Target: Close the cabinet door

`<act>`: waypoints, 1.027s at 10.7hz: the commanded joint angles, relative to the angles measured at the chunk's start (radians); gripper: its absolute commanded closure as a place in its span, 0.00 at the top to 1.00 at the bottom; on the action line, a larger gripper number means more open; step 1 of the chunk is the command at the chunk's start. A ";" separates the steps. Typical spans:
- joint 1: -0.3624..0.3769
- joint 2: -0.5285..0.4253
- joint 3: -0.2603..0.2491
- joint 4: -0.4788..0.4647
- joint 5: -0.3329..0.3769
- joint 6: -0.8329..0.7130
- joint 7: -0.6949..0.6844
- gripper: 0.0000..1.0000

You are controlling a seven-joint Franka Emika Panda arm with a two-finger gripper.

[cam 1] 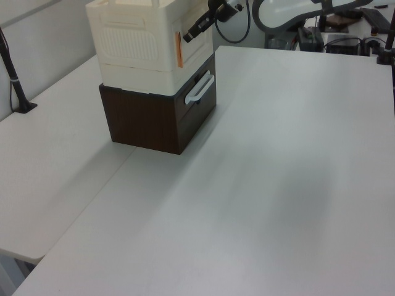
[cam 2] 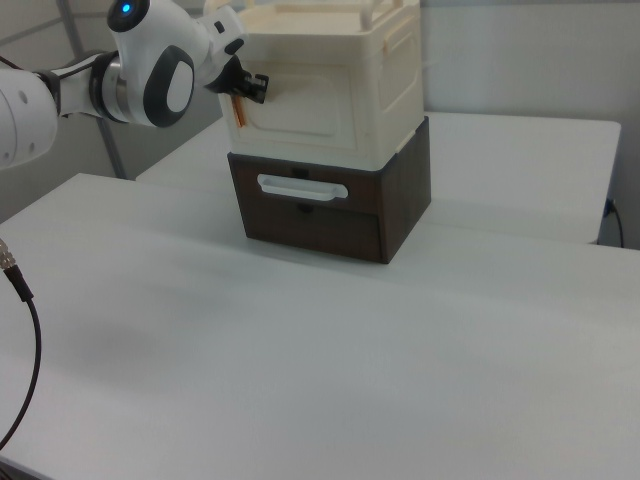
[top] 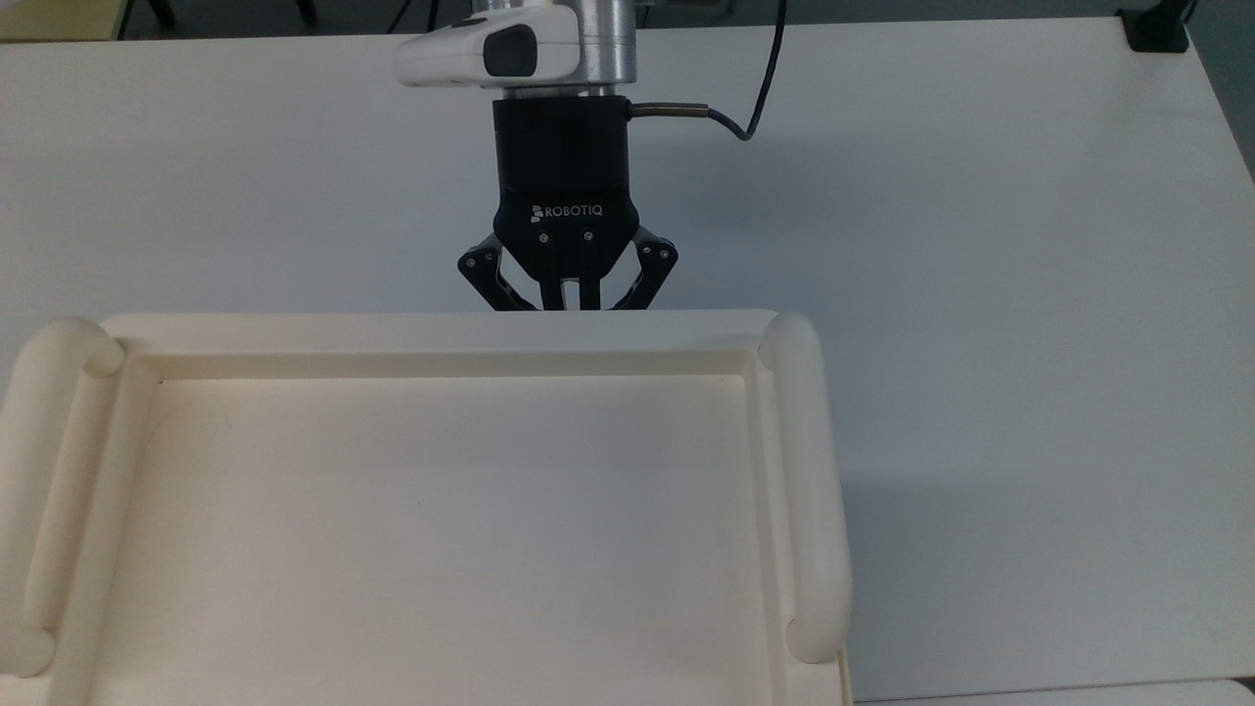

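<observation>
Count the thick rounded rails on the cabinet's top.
2. One rail runs along the top view's left side of the cabinet, the other rail along the top view's right side. No others are visible, though the top's near edge is cut off.

The arm is stretched out level, wrist straight behind the pincer (top: pixel 569 299). Its black fingers (top: pixel 480 279) are closed together with nothing between them, tips pointing toward the top view's bottom edge.

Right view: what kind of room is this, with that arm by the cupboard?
Probably a robotics lab or test room: a white robot arm works at a cream cabinet on a bare white table, with cables behind.
</observation>
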 commanded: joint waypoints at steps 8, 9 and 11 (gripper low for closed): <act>-0.175 -0.328 0.116 -0.093 0.015 -0.990 0.025 0.29; -0.203 -0.358 0.116 -0.093 0.009 -1.070 0.057 0.47; -0.272 -0.395 0.153 -0.107 -0.017 -1.189 0.065 1.00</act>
